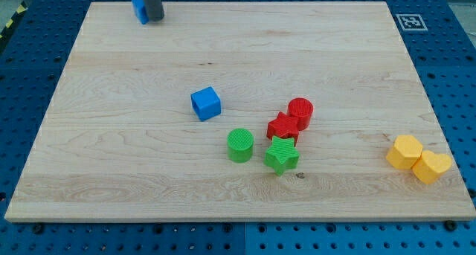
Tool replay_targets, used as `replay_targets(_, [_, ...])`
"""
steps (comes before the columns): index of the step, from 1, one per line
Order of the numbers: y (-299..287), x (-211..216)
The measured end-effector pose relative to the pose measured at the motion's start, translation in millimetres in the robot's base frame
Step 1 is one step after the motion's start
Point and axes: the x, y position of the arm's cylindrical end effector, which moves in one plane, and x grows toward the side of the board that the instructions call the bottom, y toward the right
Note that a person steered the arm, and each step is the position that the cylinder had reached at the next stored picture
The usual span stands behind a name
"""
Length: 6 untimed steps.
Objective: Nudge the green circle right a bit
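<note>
Camera view shows my tip (154, 19), the lower end of a straight dark rod, at the upper left of the frame, near the far edge of the pale wooden desk (111, 136). There is no hand on this arm, so nothing spreads or pinches; the rod simply stands upright. Just to the left of my tip, touching or nearly touching it, sits a small blue block (139, 10), partly hidden so its shape cannot be told. Well below, near the frame's middle, lies a blue cube (205, 103). Lower and to the right of the cube is the green circle (240, 145), a ribbed cylinder, far from my tip. Just to its right sits a green star (282, 155), and above that a red star (282, 128) touching a red circle (300, 111). At the lower right, two yellow blocks (419, 159) sit pressed together.
</note>
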Motion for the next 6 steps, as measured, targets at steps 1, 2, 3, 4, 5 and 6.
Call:
replay_targets(1, [-0.7,0.0])
replay_targets(2, [0.4,0.0])
replay_targets(3, [37.6,53.1])
replay_targets(4, [46.1,132.0])
replay_targets(5, [44.0,207.9])
replay_targets(6, [77.6,292.0])
